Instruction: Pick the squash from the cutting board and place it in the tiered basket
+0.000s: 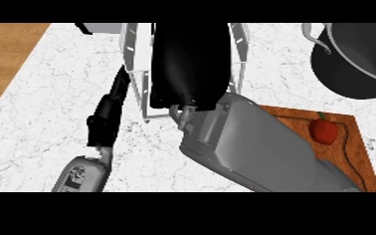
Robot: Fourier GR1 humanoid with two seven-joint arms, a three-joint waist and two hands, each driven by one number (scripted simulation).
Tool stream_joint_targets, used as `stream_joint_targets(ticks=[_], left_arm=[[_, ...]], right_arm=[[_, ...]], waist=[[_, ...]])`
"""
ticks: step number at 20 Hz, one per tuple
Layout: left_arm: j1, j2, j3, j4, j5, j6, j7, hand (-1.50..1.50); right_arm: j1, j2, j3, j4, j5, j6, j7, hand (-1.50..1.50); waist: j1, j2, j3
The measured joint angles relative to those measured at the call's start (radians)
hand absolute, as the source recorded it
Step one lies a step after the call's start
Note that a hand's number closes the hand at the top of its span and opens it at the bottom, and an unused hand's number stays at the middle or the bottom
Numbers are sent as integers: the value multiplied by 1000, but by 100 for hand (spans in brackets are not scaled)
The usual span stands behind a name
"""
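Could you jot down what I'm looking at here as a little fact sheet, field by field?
surface: white marbled counter
right hand: black, raised over the tiered basket, fingers hidden from view
left hand: black, low at the left, fingers not readable
cutting board: wooden, at the lower right
on the board: a small red vegetable
squash: not visible
upper right: dark pot

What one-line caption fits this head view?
Right hand raised over the tiered basket, hiding any load; left hand low at left; a red pepper lies on the cutting board.
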Motion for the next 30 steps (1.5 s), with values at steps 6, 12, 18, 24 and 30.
stream_joint_targets(ticks=[6,12,18,24,30], left_arm=[[0,6,13,-17,4,-4,11,0],[12,3,18,-29,-8,6,12,0],[9,9,31,-33,-2,-2,16,0],[7,12,44,-25,0,-9,6,0],[21,13,53,-30,-5,1,11,0]], right_arm=[[-150,1,-33,212,-33,-29,-17,150],[-216,3,-60,400,-26,-63,-64,150],[-181,5,-144,463,-73,-191,-54,-150],[-151,7,-189,460,-125,-351,-80,-150],[-118,3,-271,379,-51,-492,-75,-150]], waist=[[-12,3,2],[-29,5,3],[-31,7,4],[-35,6,4],[-62,-2,5]])
